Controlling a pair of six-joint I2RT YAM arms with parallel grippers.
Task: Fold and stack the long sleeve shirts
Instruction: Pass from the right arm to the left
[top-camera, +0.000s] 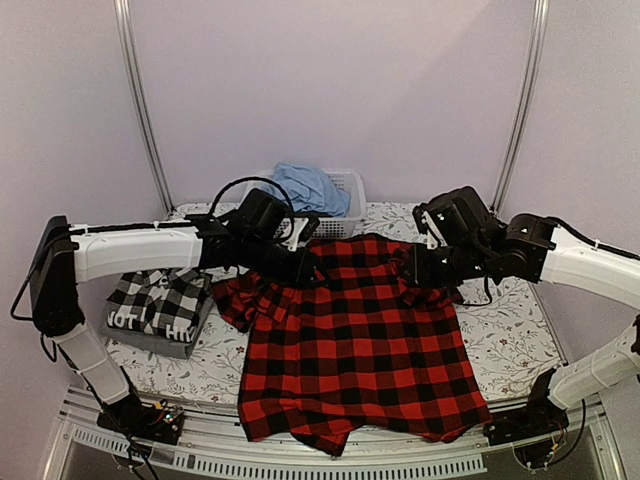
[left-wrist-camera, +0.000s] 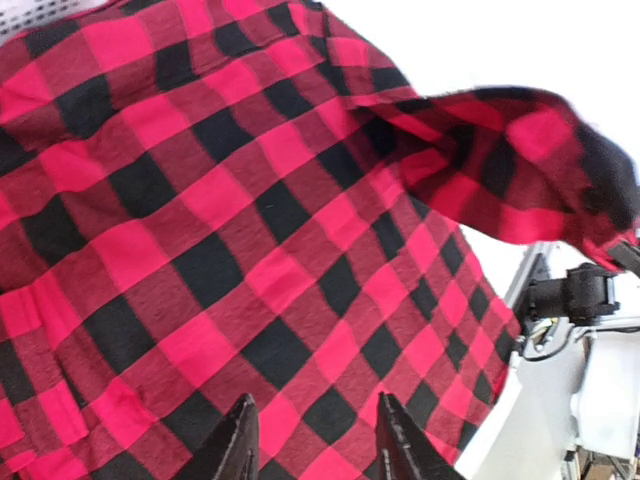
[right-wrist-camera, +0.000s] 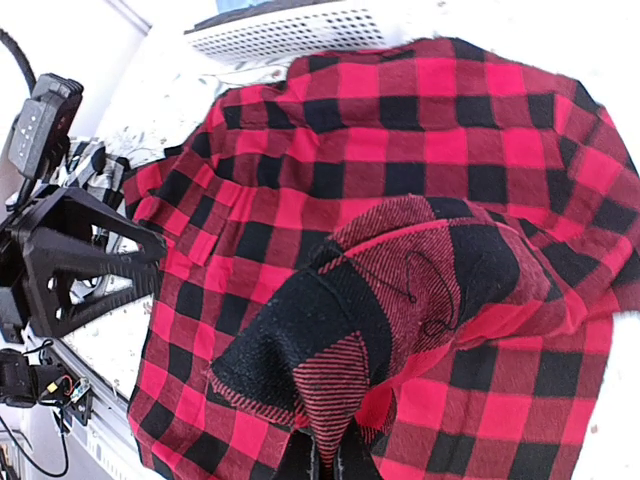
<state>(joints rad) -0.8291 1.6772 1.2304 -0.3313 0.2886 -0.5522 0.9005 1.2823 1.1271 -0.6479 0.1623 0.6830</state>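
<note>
Two robot arms reached in from opposite sides over a surface (top-camera: 510, 340) with a flowered cover. Their forearms ran nearly level toward the upper part of a red-and-black flannel shirt (top-camera: 360, 350). The shirt lay spread flat in the middle of the surface, collar end toward the back, its hem hanging a little over the near edge.

The left arm rose from its base at the near left corner, bent at the elbow and stretched across to the right. The left tool (top-camera: 303, 268) was at the shirt's shoulder on the left side of the overhead view. In the left wrist view its two dark fingers (left-wrist-camera: 238, 445) stood apart above the checked cloth, with nothing pinched between them.

The right arm rose from the near right corner and folded back so that its forearm ran inward. The right tool (top-camera: 415, 268) sat at the shirt's opposite shoulder. In the right wrist view that tool (right-wrist-camera: 322, 458) was closed tight on a bunched sleeve (right-wrist-camera: 400, 290), lifted and doubled over the shirt's body.

To the left of the flannel, beneath the left forearm, a folded black-and-white check shirt (top-camera: 160, 295) lay on top of a folded dark grey shirt with white lettering (top-camera: 150, 328). Both were on the surface and apart from either tool. At the back, a white basket (top-camera: 348, 195) held a crumpled blue cloth (top-camera: 308, 185)
</note>
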